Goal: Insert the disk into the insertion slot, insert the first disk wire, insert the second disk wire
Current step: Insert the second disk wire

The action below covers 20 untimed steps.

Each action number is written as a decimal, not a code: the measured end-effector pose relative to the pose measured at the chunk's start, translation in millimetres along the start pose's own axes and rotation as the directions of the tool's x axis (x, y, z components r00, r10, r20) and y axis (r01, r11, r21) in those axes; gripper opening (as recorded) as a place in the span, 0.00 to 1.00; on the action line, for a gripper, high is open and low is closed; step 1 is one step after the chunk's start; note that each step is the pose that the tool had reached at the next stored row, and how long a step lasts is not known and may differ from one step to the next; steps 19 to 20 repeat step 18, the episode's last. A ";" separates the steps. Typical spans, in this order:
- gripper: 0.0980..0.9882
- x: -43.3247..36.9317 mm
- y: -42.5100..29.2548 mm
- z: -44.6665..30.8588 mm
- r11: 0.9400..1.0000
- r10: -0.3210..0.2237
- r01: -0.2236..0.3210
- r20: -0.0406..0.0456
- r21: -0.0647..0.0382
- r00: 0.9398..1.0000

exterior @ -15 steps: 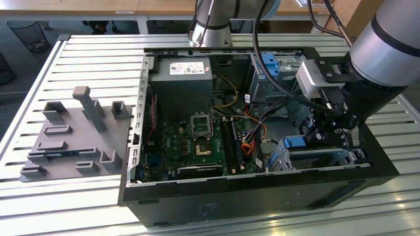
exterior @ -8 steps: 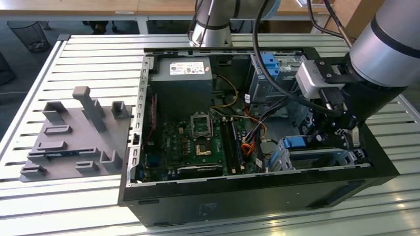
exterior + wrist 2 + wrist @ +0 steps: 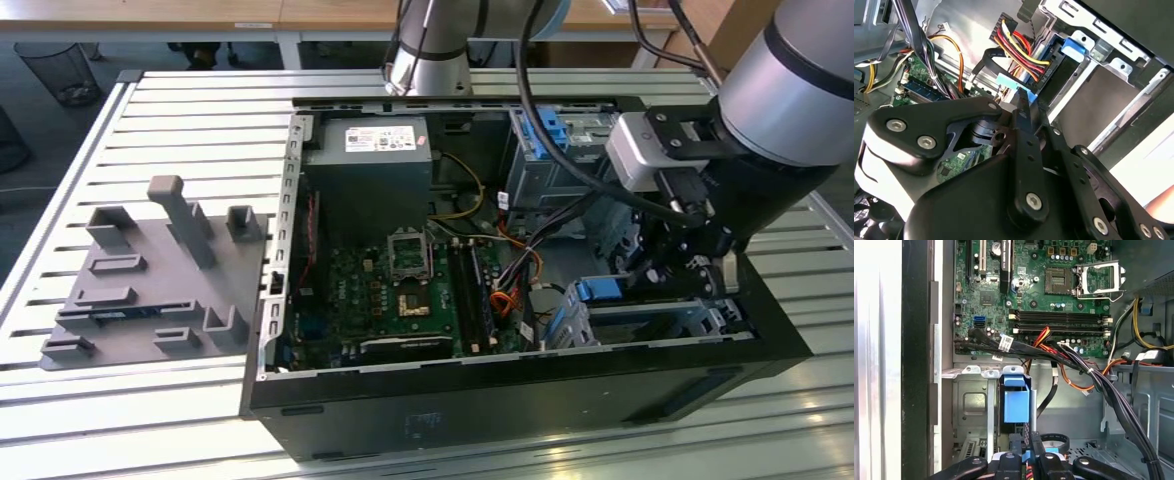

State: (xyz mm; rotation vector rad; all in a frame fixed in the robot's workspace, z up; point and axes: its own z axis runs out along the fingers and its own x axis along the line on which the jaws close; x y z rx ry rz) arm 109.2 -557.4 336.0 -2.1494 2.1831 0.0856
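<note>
Open black computer case (image 3: pixel 534 390) on a slatted metal table (image 3: pixel 174 110); green circuit board (image 3: pixel 400 290) inside. The disk (image 3: pixel 1094 107), flat grey metal in a blue plastic frame, sits in the silver slot (image 3: pixel 1134 75). The black gripper (image 3: pixel 1024 100), fingers slightly apart, pinches a blue-tipped wire plug (image 3: pixel 1006 80) beside the disk's edge.

A slatted metal worktop (image 3: pixel 160 110) of pale ribs fills most of the exterior view, catching bright reflections along the lower edge of the frame. Across the top of the frame runs a light wooden desk (image 3: pixel 200 14) with white legs, standing on a dark grey floor (image 3: pixel 147 55). A black wire-mesh wastebasket (image 3: pixel 63 72) sits on that floor at the upper left. A brown wooden panel (image 3: pixel 727 25) leans in at the upper right corner.
</note>
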 end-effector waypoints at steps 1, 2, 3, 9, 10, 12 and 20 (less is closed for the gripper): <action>0.14 -0.1 0.0 -1.4 1.000 0.000 0.000 0.000 0.000 1.000; 0.14 -0.3 -0.1 -2.9 1.000 0.000 0.000 0.000 0.000 1.000; 0.14 -0.4 -0.1 -4.4 1.000 0.000 0.000 0.000 -0.001 1.000; 0.12 -1.1 -0.2 -11.6 1.000 0.000 0.000 0.000 -0.003 1.000; 0.05 -1.1 -0.2 -12.3 1.000 0.000 0.000 0.000 -0.003 1.000; 0.01 -1.3 -0.2 -13.9 1.000 0.000 0.000 0.000 -0.003 1.000; 0.01 -1.5 -0.2 -15.9 1.000 0.000 0.000 0.000 -0.003 1.000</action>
